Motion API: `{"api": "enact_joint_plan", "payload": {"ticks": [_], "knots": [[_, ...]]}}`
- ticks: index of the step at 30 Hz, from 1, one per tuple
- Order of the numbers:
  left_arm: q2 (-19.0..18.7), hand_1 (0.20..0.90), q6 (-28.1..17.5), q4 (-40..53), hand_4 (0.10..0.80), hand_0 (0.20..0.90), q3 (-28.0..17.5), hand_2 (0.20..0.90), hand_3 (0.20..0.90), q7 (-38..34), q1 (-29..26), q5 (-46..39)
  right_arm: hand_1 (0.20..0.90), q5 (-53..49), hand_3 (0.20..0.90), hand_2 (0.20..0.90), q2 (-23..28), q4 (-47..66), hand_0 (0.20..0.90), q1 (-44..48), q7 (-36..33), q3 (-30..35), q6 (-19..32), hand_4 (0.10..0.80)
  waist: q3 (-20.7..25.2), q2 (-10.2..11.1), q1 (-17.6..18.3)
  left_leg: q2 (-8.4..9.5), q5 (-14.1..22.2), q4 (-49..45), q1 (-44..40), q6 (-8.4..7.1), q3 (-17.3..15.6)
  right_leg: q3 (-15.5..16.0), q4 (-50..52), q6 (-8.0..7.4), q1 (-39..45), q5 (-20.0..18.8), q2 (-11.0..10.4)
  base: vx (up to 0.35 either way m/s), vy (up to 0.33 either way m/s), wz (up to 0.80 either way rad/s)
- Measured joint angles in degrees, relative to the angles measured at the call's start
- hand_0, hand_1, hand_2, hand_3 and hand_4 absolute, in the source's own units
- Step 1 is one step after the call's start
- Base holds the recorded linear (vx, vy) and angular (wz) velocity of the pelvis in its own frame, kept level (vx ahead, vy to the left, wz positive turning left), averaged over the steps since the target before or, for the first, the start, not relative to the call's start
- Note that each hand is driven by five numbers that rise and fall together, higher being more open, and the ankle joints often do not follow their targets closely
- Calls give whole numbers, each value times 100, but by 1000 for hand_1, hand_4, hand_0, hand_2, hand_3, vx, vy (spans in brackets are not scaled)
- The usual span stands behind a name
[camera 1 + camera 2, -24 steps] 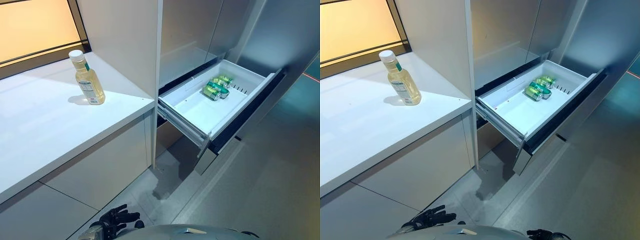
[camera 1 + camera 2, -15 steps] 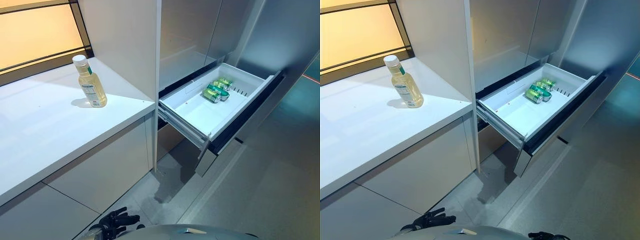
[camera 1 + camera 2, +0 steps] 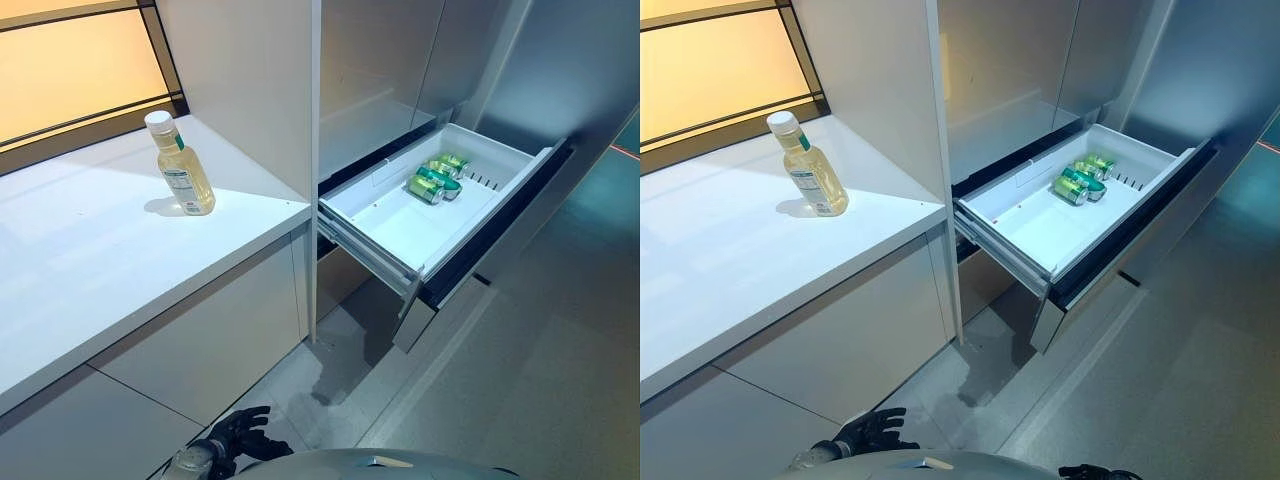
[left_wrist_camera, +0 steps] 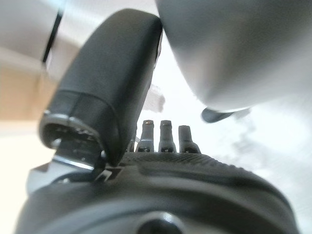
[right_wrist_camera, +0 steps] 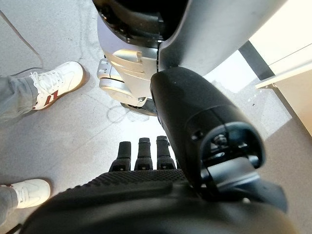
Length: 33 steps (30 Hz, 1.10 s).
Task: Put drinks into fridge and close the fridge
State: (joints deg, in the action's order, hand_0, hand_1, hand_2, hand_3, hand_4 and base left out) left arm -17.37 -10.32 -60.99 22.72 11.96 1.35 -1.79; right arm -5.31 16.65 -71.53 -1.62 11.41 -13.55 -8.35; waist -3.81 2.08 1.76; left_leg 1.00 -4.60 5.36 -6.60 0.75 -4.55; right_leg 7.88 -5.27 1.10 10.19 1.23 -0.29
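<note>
A bottle (image 3: pixel 180 165) of pale yellow drink with a white cap stands upright on the white counter (image 3: pixel 90 280), near the tall white panel. The fridge's white drawer (image 3: pixel 372 252) stands pulled open to the right of the counter. Green cans (image 3: pixel 435 178) lie together at its far end. My left hand (image 3: pixel 237 438) hangs low near the floor, far below the counter, open and empty; its straight fingers (image 4: pixel 165 134) show in the left wrist view. My right hand (image 3: pixel 1087 472) hangs low at the right, open and empty, its fingers (image 5: pixel 144 153) pointing at the floor.
The fridge's grey upper doors (image 3: pixel 385 70) are shut above the drawer. A tall white panel (image 3: pixel 250 80) divides counter from fridge. A person's white shoes (image 5: pixel 53 87) stand on the grey floor close to my right hand.
My left hand has stayed open and shifted slightly right. The view has shifted a little. The bottle, cans and drawer have not moved.
</note>
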Motion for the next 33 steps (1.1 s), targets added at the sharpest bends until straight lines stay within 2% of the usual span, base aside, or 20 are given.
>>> {"api": "enact_joint_plan", "payload": {"ticks": [3, 4, 5, 8, 14, 17, 22, 25, 33], "knots": [[-91, 900, -292, 416, 800, 900, 456, 900, 900, 14, -127, 518, 900, 76, 900, 900, 20, 83, 900, 18, 2, -95, -6, 800, -5, -6, 16, -3, 2, 2, -3, 0, -26, -31, 2, -8, -6, 4, 0, -20, 16, -6], [-43, 900, -374, 427, 800, 900, 468, 900, 900, 19, -198, 639, 900, 93, 900, 900, 21, 109, 900, 22, 3, -98, -5, 800, -5, -6, 48, -5, 6, 0, -13, -1, -42, -51, 1, -6, -12, 3, 0, -36, 22, -7], [-159, 900, -330, 710, 800, 900, 834, 900, 900, -51, -263, 821, 900, 93, 900, 900, 33, 129, 900, 16, 8, -135, -3, 800, -12, 3, 95, -9, 7, 3, 1, -1, -57, -69, 3, -5, -28, 2, 6, -25, 11, -7], [-447, 900, -456, 1549, 800, 900, 1403, 900, 900, 8, -484, 1346, 900, 96, 900, 900, 75, 225, 900, 58, 18, -227, -5, 800, -69, -38, 190, -11, 6, 3, 30, -1, -70, -81, 14, -9, -65, -2, 2, -36, 27, -4], [-891, 900, -450, 3027, 800, 900, 1810, 900, 900, 29, -1124, 1735, 900, 110, 900, 900, 115, 252, 900, 140, 19, -302, 4, 800, -210, -94, 301, -10, 6, 4, 34, -1, -65, -79, 6, -7, -61, -6, 2, -10, 12, 0], [-1040, 900, -627, 3349, 800, 900, 1801, 900, 900, -44, -1293, 1758, 900, 204, 900, 900, 116, 250, 900, 150, 17, -301, 59, 800, -217, -106, 303, -14, 8, 4, 42, -5, -56, -80, 5, -7, -67, -6, 6, -37, 12, -1], [-1686, 900, -737, 4694, 800, 900, 1770, 900, 900, 421, -1294, 1547, 900, 209, 900, 900, 135, 260, 900, 136, -65, -297, 93, 800, -281, -170, 233, -5, 9, 3, 75, -7, -8, -38, 4, -7, -67, -6, 0, -23, 5, 5], [-1979, 900, -730, 5634, 800, 900, 1619, 900, 900, 967, -1294, 793, 900, 207, 900, 900, 136, 262, 900, 76, -153, -296, 93, 800, -305, -210, 176, 3, 4, 3, 83, -5, 48, 28, 3, -11, -58, -3, -3, -6, -14, 10], [-2005, 900, -569, 7209, 800, 900, 760, 900, 900, 1782, -1306, -1540, 900, 186, 900, 900, 135, 417, 900, -70, -282, -294, 94, 800, -302, -224, 95, 8, -5, 3, 83, -9, 118, 78, 1, -10, -27, -2, 0, -2, -8, 2]]}}
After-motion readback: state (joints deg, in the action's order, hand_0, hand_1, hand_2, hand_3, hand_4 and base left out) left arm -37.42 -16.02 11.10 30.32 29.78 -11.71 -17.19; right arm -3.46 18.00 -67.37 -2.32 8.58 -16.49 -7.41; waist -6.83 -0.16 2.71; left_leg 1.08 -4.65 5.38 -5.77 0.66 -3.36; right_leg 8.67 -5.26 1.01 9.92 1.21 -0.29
